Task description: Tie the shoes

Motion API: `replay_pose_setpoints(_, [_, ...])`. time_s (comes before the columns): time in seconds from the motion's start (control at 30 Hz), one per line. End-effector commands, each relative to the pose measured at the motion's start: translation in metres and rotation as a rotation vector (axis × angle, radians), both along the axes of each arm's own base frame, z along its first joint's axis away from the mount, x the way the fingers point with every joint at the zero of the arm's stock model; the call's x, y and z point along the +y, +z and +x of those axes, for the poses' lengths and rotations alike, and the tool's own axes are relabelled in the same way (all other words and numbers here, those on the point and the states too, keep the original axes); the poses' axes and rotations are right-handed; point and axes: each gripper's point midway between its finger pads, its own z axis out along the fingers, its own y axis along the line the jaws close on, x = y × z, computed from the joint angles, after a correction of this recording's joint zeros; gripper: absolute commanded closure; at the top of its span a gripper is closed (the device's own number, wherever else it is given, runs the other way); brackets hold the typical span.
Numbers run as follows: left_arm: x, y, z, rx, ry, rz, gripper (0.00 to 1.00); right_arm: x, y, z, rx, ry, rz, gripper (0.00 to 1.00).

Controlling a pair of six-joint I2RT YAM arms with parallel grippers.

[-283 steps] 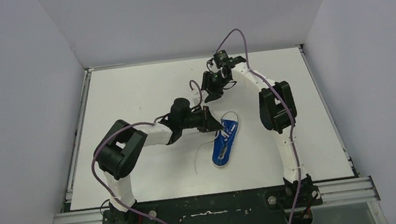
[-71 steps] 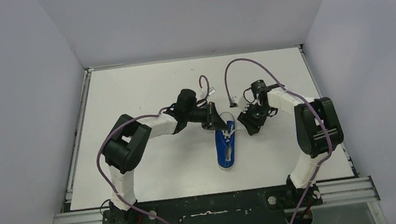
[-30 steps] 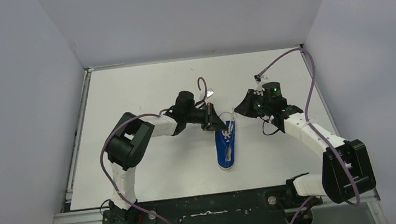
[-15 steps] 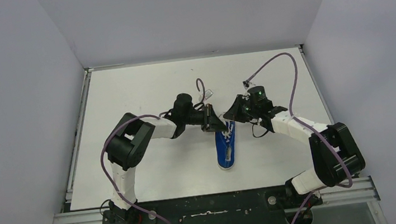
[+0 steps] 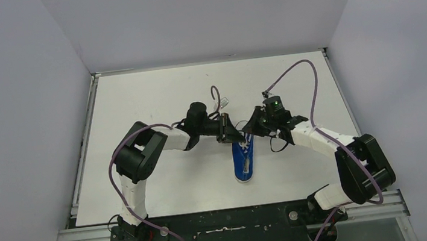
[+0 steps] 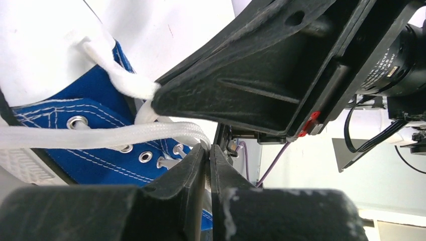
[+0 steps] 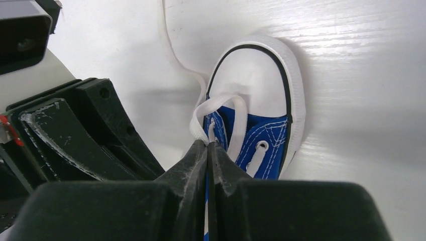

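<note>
The shoe (image 5: 243, 164), a small blue sneaker, lies mid-table with its white toe cap (image 7: 251, 75) pointing away from the arm bases. Both grippers meet over its laced front. My left gripper (image 5: 234, 135) comes in from the left. Its jaws are shut on a white lace (image 6: 100, 135) that runs across the blue canvas (image 6: 90, 150) into the fingertips (image 6: 207, 146). My right gripper (image 5: 250, 129) comes in from the right and is shut on a lace loop (image 7: 221, 108) just behind the toe cap, its tips (image 7: 207, 143) pinching the loop's near end. The two grippers nearly touch.
A loose lace tail (image 7: 168, 40) trails over the white table (image 5: 136, 105) beyond the toe. Purple cables arc above both wrists (image 5: 306, 76). Grey walls close in the table on three sides. The right gripper's black body (image 6: 261, 75) fills much of the left wrist view.
The right arm has drawn back from the far side of the table, bringing its shut gripper to the shoe's front beside the left gripper. The left gripper and the shoe have barely moved.
</note>
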Motion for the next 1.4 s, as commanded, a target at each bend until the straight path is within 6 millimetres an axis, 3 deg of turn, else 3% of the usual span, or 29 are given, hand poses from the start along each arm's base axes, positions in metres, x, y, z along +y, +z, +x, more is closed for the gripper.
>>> replay_pose_setpoints(0.0, [0.001,0.019,0.005,-0.078,-0.001,-0.05,0.93,-0.009,0.028,0.012,-0.07,-0.033,-0.002,1.0])
replay_pose_setpoints(0.2, [0.007,0.008,0.004,-0.079,0.003,-0.001,0.91,-0.04,0.067,0.015,-0.134,-0.003,-0.049,1.0])
replay_pose_setpoints(0.37, [0.007,0.01,0.01,-0.069,0.014,-0.012,0.89,-0.041,0.097,-0.002,-0.202,0.211,-0.114,1.0])
replay_pose_setpoints(0.47, [0.006,0.008,0.013,-0.064,0.016,-0.012,0.88,-0.026,0.114,-0.02,-0.252,0.395,-0.089,1.0])
replay_pose_setpoints(0.63, [0.006,0.002,0.021,-0.032,0.029,-0.002,0.88,0.024,0.161,-0.063,-0.464,0.792,0.066,1.0])
replay_pose_setpoints(0.73, [0.003,0.001,0.023,-0.018,0.021,0.001,0.89,0.051,0.189,-0.082,-0.578,0.935,0.174,1.0])
replay_pose_setpoints(0.83, [0.002,0.0,0.024,-0.013,0.012,0.002,0.89,0.072,0.213,-0.079,-0.684,0.977,0.24,1.0])
replay_pose_setpoints(0.93, [0.002,-0.001,0.023,-0.008,0.002,0.005,0.88,0.084,0.224,-0.052,-0.755,0.93,0.226,1.0])
replay_pose_setpoints(1.03, [0.002,-0.003,0.019,0.001,-0.017,-0.003,0.88,0.078,0.204,0.007,-0.746,0.744,0.056,1.0])
replay_pose_setpoints(1.13, [0.002,-0.001,0.016,0.01,-0.041,-0.027,0.88,0.055,0.16,0.057,-0.605,0.519,-0.117,1.0])
replay_pose_setpoints(1.2, [0.001,0.0,0.015,0.018,-0.051,-0.039,0.88,0.048,0.128,0.063,-0.473,0.479,-0.151,1.0])
replay_pose_setpoints(1.3, [0.001,-0.001,0.014,0.024,-0.059,-0.053,0.88,0.028,0.082,0.053,-0.284,0.404,-0.184,1.0])
replay_pose_setpoints(1.37, [0.002,-0.002,0.014,0.027,-0.058,-0.055,0.88,0.018,0.068,0.043,-0.229,0.355,-0.165,1.0])
